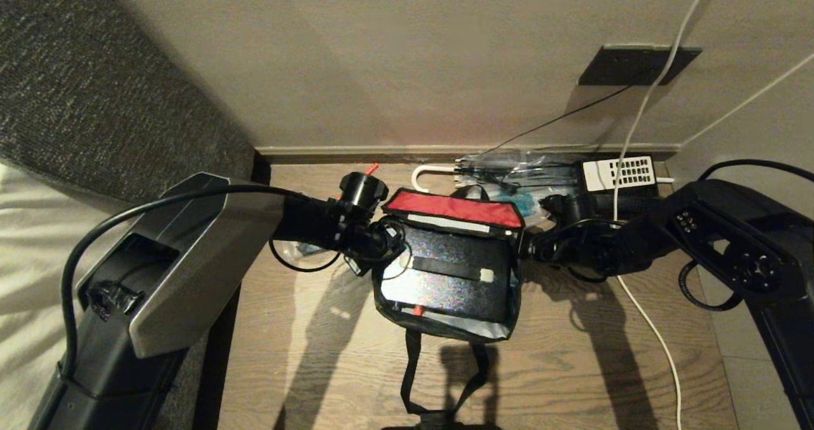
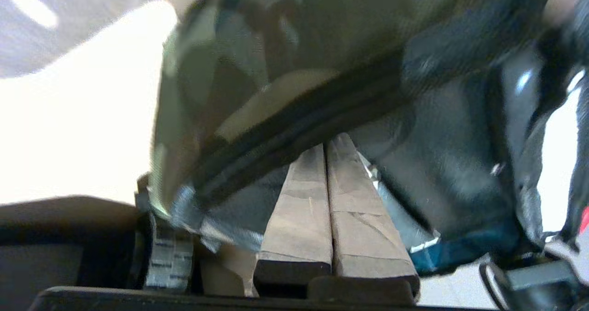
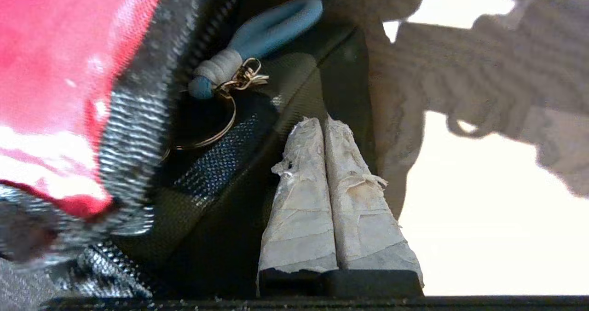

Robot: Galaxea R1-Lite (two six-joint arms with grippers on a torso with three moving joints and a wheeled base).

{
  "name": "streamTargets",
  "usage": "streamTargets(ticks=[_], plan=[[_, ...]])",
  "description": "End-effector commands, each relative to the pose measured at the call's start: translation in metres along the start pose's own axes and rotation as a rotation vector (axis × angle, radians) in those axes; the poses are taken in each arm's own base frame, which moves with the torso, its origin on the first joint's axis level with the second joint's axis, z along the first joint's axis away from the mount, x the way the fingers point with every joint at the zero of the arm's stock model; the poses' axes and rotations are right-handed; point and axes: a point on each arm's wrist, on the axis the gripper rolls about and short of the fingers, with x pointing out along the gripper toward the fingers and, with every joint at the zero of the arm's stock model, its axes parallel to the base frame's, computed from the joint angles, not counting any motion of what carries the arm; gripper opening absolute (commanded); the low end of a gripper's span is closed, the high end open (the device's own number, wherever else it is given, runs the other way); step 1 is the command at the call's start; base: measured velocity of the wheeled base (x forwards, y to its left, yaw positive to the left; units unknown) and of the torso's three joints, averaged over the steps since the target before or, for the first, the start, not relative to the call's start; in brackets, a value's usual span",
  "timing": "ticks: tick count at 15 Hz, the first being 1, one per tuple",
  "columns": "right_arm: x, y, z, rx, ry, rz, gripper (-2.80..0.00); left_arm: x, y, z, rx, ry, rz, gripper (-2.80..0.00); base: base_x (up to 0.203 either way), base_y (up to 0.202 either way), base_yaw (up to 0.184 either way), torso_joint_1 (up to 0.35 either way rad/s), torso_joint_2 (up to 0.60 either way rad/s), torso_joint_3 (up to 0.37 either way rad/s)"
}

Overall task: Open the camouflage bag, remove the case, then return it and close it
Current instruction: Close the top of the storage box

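Camouflage bag (image 1: 445,328) sits open at centre of the wooden floor (image 1: 305,353), red lid flap (image 1: 455,210) folded back toward 12 o'clock, the black case (image 1: 445,277) lying inside it. Left pincer (image 1: 386,247) at the bag's 9 o'clock edge, fingers (image 2: 299,219) pressed together against the fabric. Right pincer (image 1: 523,247) at the 3 o'clock edge, fingers (image 3: 301,210) also together, beside a blue zip pull (image 3: 271,25).

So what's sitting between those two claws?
In the head view, the open camouflage bag lies between the left claw and the right claw, its red-lined flap folded back and the black case lying inside it.
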Motion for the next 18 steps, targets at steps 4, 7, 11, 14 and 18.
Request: streamTargets(ticks=[4,7,11,14,18], plan=[[0.005,0.006,0.015,-0.014,-0.075,0.03,-2.8,-0.036,-0.02,0.014,-0.016,-0.056,-0.072,-2.8,0.0,0.0,0.0,0.0,0.0,0.0],[0.007,0.015,0.018,-0.012,-0.085,0.054,-2.8,-0.044,-0.022,0.016,-0.022,-0.066,-0.082,-2.8,0.0,0.0,0.0,0.0,0.0,0.0],[0.01,0.03,0.018,0.015,-0.091,0.087,-2.8,-0.044,-0.013,0.028,-0.04,-0.091,-0.061,-2.8,0.0,0.0,0.0,0.0,0.0,0.0],[0.016,0.039,0.021,0.015,-0.106,0.109,-2.8,-0.041,-0.004,0.029,-0.049,-0.099,-0.027,-2.8,0.0,0.0,0.0,0.0,0.0,0.0],[0.022,0.038,0.012,0.004,-0.082,0.1,-2.8,-0.024,0.009,0.035,-0.061,-0.117,-0.001,-2.8,0.0,0.0,0.0,0.0,0.0,0.0]])
